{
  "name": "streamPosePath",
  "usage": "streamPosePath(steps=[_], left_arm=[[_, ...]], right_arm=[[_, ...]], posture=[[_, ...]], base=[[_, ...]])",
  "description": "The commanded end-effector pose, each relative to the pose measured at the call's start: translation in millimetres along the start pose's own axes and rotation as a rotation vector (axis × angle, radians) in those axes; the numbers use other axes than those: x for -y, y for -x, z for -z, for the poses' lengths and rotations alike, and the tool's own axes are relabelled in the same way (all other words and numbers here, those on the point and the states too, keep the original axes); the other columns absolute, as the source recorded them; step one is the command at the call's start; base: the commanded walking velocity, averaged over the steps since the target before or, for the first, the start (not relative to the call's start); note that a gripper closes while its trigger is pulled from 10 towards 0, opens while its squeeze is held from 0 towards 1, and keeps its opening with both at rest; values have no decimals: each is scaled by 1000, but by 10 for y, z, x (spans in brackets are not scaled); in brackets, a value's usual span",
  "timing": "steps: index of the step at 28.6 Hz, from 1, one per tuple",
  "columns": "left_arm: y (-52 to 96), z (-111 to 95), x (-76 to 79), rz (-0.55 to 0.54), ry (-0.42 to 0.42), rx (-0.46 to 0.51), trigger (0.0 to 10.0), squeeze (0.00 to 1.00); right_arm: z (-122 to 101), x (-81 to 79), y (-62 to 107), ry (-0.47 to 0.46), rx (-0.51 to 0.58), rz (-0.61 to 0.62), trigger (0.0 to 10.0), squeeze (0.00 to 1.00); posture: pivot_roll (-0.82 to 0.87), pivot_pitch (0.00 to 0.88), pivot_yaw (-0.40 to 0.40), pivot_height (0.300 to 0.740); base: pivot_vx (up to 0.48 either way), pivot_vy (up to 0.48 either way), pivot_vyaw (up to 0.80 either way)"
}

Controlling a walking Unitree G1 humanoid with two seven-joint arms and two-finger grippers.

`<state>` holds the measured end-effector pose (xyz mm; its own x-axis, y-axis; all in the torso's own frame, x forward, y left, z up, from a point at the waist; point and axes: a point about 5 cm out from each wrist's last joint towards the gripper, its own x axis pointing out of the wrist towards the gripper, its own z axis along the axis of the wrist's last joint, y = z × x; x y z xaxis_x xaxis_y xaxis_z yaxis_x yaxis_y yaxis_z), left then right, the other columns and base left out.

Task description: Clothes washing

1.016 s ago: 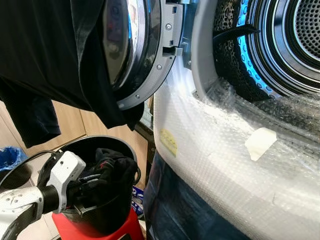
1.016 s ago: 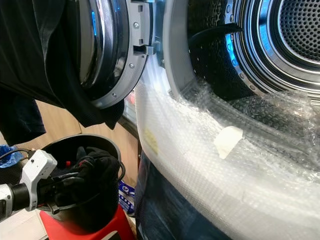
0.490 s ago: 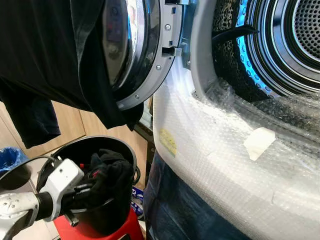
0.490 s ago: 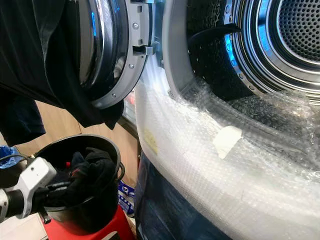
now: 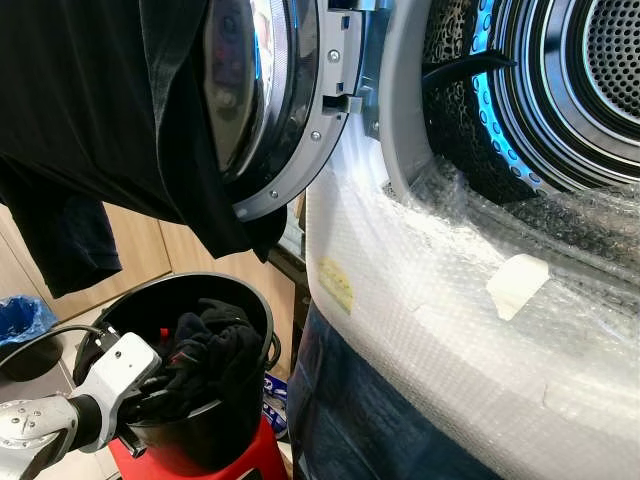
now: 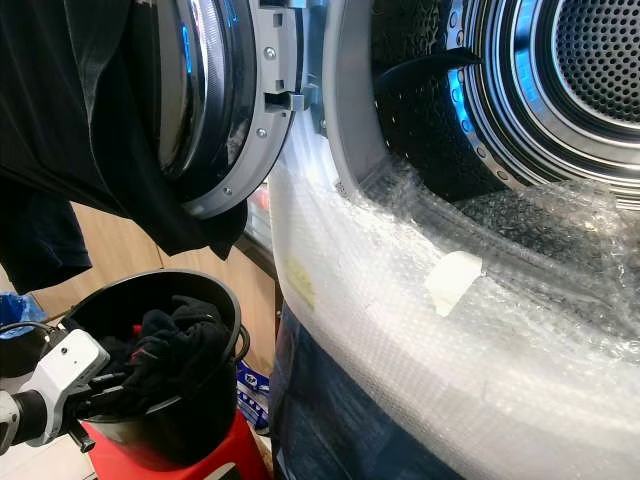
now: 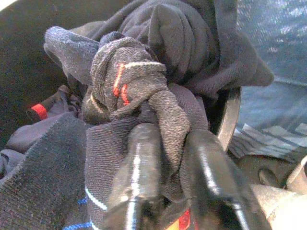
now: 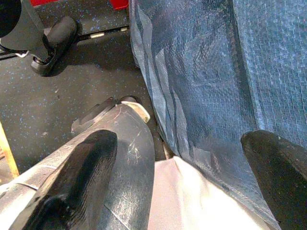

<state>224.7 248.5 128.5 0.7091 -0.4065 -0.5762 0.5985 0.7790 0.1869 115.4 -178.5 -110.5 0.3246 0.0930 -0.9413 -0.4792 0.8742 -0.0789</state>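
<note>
No writing is legible. The left end effector (image 7: 165, 191) is clamping its fingers on dark socks (image 7: 139, 91) inside the black bucket (image 5: 215, 440); the right end effector (image 8: 182, 167) is hanging with fingers apart.

A home laundry corner: an open front-loading washing machine (image 5: 520, 120) on the right, wooden cabinets (image 5: 140, 250) behind a laundry bucket (image 5: 200, 400).

A red stool (image 5: 255, 462) carries a black bucket (image 5: 215, 440) — dark socks (image 5: 215, 345) heaped inside it.
</note>
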Motion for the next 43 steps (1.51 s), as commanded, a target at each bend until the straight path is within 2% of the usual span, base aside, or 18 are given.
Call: streamPosePath(steps=[1, 7, 8, 16, 23, 25, 29, 30, 35, 40, 43], left_arm=[[28, -18, -57, -34, 6, 22, 10000, 1000], [37, -107, -85, -41, 36, 95, 10000, 1000], [48, -164, -101, -43, 53, 134, 10000, 1000], [57, -241, -112, -38, 92, 207, 10000, 1000], [129, -380, -229, -130, 99, 320, 10000, 1000], [120, -357, -296, -182, 113, 340, 10000, 1000], [87, -262, -368, -227, 212, 399, 10000, 1000], [62, -218, -364, -228, 221, 386, 10000, 1000], [-27, -124, -368, -231, 248, 377, 10000, 1000], [-91, -112, -430, -258, 251, 402, 9333, 1000], [-107, -121, -444, -255, 253, 409, 9647, 1000]], right_arm=[[42, -16, 3, 1, -16, -7, 10000, 0], [41, -12, 3, 1, -15, -5, 10000, 0], [42, -11, 4, -1, -15, -4, 10000, 0], [51, -12, 5, -1, -17, -3, 10000, 0], [55, -13, 5, 7, -20, -6, 10000, 0], [49, -16, 4, 11, -19, -7, 10000, 0], [40, -21, 2, 10, -17, -6, 10000, 0], [36, -22, 1, 14, -17, -7, 10000, 0], [19, -21, -2, 21, -14, -4, 10000, 0], [10, -13, -2, 34, -11, 7, 10000, 0], [6, -15, -3, 32, -7, 12, 10000, 0]], posture=[[333, 0, -51, 740], [330, 0, -51, 740], [329, 0, -51, 740], [329, 0, -52, 740], [334, 0, -53, 740], [332, 0, -50, 740], [330, 0, -53, 740], [330, 0, -54, 740], [331, 0, -60, 740], [338, 0, -62, 740], [333, 0, -58, 740]], base=[[0, 0, 0], [0, 0, 0], [0, 0, 0], [0, 0, 0], [0, 0, 0], [0, 0, 0], [0, 0, 0], [0, 0, 0], [0, 0, 0], [0, 0, 0], [0, 0, 0]])
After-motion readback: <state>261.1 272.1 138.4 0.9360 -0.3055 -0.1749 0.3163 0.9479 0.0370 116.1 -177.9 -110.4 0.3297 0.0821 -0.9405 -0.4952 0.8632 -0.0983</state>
